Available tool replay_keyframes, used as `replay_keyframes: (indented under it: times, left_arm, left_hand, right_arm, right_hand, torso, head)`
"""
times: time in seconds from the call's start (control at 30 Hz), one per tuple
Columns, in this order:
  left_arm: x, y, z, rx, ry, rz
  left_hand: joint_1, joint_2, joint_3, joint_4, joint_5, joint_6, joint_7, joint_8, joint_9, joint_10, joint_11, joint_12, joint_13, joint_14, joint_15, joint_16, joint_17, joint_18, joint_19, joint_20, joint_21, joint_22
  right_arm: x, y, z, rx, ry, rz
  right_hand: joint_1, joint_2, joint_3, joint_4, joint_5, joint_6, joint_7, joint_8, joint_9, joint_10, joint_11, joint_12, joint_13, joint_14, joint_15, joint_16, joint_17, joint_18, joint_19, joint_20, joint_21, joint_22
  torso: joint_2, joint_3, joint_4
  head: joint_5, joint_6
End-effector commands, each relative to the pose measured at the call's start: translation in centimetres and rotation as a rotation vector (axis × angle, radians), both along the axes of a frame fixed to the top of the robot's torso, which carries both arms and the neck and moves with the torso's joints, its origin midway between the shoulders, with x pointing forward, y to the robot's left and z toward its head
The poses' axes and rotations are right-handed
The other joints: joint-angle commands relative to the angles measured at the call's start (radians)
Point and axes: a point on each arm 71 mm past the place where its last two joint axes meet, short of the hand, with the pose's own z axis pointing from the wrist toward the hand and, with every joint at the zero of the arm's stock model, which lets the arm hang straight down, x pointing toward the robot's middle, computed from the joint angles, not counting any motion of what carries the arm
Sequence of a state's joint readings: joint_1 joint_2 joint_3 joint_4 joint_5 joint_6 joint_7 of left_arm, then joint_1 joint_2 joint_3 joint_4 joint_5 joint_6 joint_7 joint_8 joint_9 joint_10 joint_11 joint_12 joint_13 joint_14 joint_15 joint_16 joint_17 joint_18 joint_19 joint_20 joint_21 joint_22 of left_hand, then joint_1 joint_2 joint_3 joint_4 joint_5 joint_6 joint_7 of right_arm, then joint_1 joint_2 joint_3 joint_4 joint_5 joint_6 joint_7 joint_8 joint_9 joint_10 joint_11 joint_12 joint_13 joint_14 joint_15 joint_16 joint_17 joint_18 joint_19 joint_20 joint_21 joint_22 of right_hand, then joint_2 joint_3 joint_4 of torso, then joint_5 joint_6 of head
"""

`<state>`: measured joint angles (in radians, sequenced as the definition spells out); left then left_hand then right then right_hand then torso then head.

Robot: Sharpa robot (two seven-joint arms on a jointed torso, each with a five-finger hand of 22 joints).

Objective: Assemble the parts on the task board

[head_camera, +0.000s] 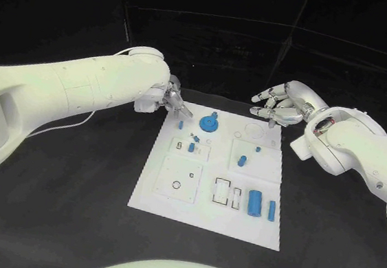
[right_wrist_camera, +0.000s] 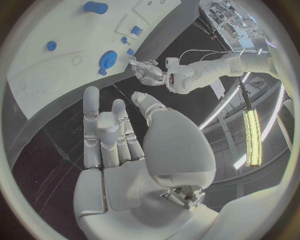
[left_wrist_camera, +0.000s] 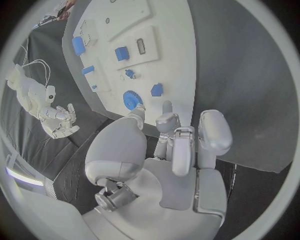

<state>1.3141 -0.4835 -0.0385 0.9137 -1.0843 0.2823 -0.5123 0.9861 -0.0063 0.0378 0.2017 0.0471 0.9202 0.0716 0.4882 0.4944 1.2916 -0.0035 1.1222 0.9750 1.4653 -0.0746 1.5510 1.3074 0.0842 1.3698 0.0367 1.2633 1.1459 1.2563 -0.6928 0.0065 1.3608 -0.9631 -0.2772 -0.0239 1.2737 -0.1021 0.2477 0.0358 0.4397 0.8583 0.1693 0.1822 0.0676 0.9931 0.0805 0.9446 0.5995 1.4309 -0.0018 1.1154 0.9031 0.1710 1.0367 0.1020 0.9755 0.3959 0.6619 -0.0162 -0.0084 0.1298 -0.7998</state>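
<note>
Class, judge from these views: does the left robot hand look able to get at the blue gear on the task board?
Probably yes. The left robot hand hangs beside the blue gear at the task board's far edge, holding nothing, with nothing between them.

The table is black and matte, running under the whole scene from the near edge back to a dark backdrop. Directly on it, about in the middle, lies the task board, a white rectangular plate set flat with its long side running away from the robot and turned slightly askew to the table's edges. The left wrist view shows the same white plate lying flush on the dark surface, and the right wrist view shows its pale face against the black top.
</note>
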Motion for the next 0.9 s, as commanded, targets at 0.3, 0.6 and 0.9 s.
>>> replay_keyframes:
  times: [0.3,0.6,0.9]
  left_arm:
    - [-0.44,-0.64,-0.75,0.024,0.07,-0.06]
    - [-0.54,-0.87,-0.94,0.024,0.086,-0.077]
    - [-0.49,-0.99,-1.01,0.021,0.085,-0.079]
  left_hand:
    - [0.03,0.018,-0.015,-0.001,0.0,0.014,-0.001,-0.007,-0.008,-0.012,0.0,-0.005,-0.004,0.093,0.008,-0.007,0.212,0.013,-0.002,0.006,-0.005,-0.003]
    - [0.063,0.043,-0.015,-0.011,0.001,0.02,-0.002,-0.007,-0.015,-0.012,-0.001,-0.003,-0.004,0.094,0.007,-0.006,0.213,0.013,-0.002,0.006,-0.006,-0.002]
    - [0.091,0.057,-0.01,-0.027,0.001,0.022,-0.002,-0.008,-0.021,-0.013,-0.001,-0.003,-0.006,0.093,0.007,-0.007,0.213,0.013,-0.001,0.006,-0.006,-0.001]
  right_arm:
    - [0.01,0.18,0.14,0.005,-0.004,0.013]
    - [0.04,0.28,0.14,0.007,-0.006,0.014]
    - [0.05,0.3,0.15,0.008,-0.008,0.013]
  right_hand:
    - [-0.004,0.008,0.002,0.008,0.005,-0.006,0.0,0.006,0.001,-0.007,-0.003,0.005,-0.001,-0.004,-0.001,-0.004,-0.001,0.014,0.001,0.003,-0.007,-0.001]
    - [-0.003,0.01,0.003,0.009,0.005,-0.006,0.0,0.006,0.001,-0.008,-0.003,0.005,-0.002,-0.004,-0.001,-0.004,-0.001,0.014,0.002,0.003,-0.007,-0.002]
    - [-0.003,0.012,0.003,0.01,0.006,-0.006,0.0,0.007,0.001,-0.008,-0.003,0.005,-0.002,-0.004,-0.001,-0.004,0.0,0.013,0.002,0.003,-0.008,-0.002]
  torso:
    - [0.0,0.0003,0.0007]
    - [0.0,0.0001,-0.0001]
    - [-0.001,0.0006,0.0006]
  head:
    - [-0.001,-0.003]
    - [-0.001,-0.004]
    - [-0.002,-0.005]
